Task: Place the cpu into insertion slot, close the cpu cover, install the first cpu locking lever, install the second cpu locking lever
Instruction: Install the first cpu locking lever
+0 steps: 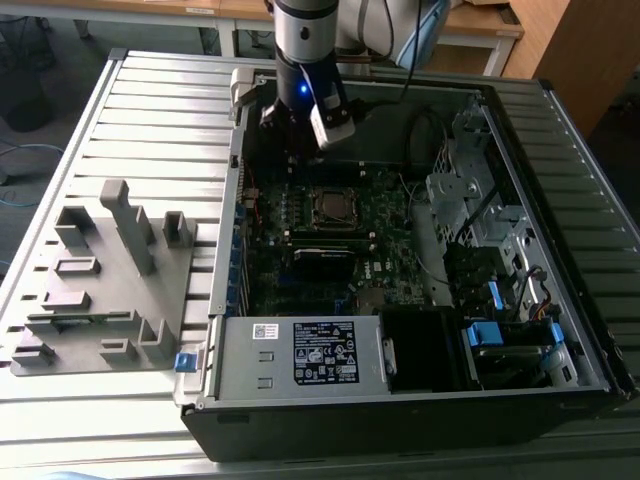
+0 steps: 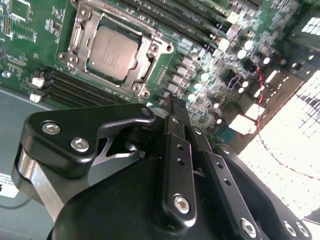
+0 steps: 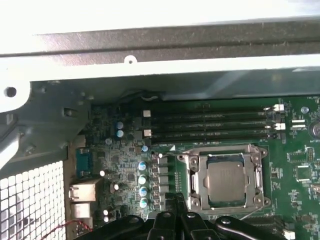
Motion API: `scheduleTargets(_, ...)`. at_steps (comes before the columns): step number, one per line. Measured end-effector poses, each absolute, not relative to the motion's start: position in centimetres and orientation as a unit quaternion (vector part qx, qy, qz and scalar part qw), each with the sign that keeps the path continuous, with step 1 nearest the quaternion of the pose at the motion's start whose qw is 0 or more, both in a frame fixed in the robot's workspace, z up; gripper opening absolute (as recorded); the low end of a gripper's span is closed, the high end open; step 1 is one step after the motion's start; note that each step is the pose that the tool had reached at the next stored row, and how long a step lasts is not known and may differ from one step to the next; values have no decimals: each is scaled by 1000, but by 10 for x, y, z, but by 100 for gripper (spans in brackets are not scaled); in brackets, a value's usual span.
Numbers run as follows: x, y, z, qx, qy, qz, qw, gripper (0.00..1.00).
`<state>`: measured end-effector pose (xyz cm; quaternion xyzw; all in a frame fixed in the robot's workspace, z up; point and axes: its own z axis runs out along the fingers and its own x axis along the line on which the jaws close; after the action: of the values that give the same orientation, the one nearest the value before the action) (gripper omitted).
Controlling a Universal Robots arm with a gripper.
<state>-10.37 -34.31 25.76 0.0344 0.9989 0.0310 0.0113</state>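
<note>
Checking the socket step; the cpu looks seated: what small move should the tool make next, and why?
Probably ease the shut tool toward the rim of the insertion slot. The cpu already lies in it with the cpu cover framing it; the tool hangs off to one side, above the motherboard.

My arm drops in from above, nearly straight down, with a little blue light glowing on the wrist. My gripper hangs in mid-air. The two black fingers are pulled together so the tips meet, and they aren't touching anything.
</note>
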Motion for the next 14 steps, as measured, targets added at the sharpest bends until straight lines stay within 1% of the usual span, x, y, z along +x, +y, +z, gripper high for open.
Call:
scheduleTargets(2,-104,-343,258,34,999,39,11,11)
scheduleTargets(14,-115,-343,257,34,998,41,11,11)
